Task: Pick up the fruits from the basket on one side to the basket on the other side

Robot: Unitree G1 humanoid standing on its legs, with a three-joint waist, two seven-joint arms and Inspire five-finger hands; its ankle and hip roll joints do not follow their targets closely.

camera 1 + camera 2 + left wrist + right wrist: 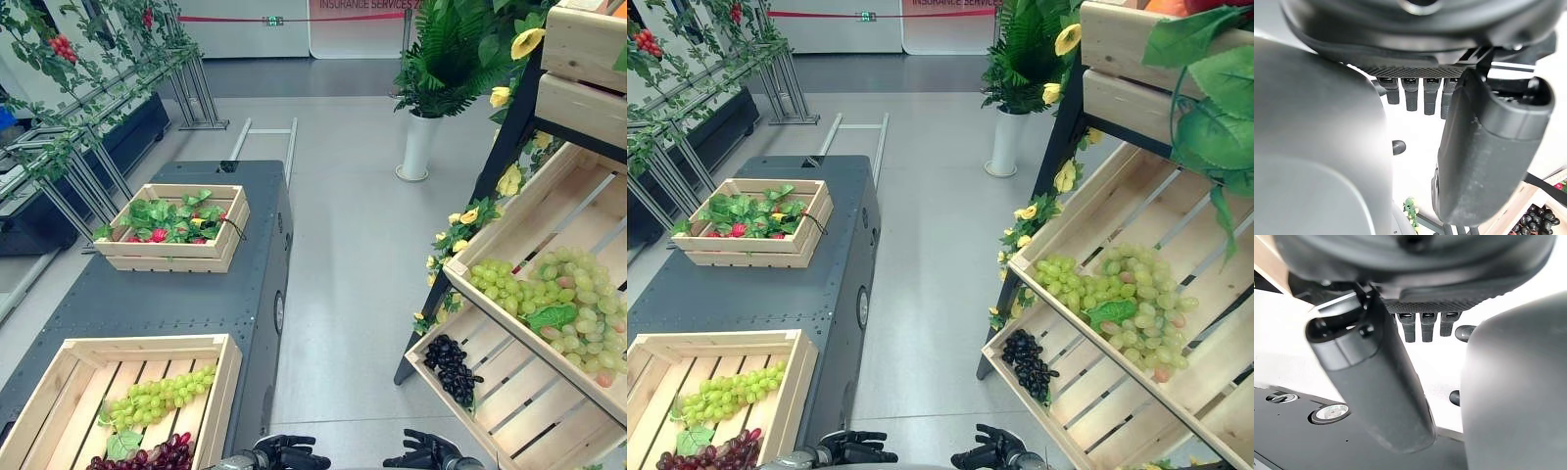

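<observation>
Both arms hang low at the view's near edge: the left robot hand (284, 454) and the right robot hand (423, 453) have loosely extended fingers and hold nothing. Just beyond, on the dark tabletop (186, 294), the near crate (227, 377) holds green grapes (162, 394) and red grapes (157, 457). On the shelf at right, the slanted bin (495, 240) holds more green grapes. Bunches are probably light but floppy and easily crushed; cupping the cluster's bulk near its stem looks safest.
</observation>
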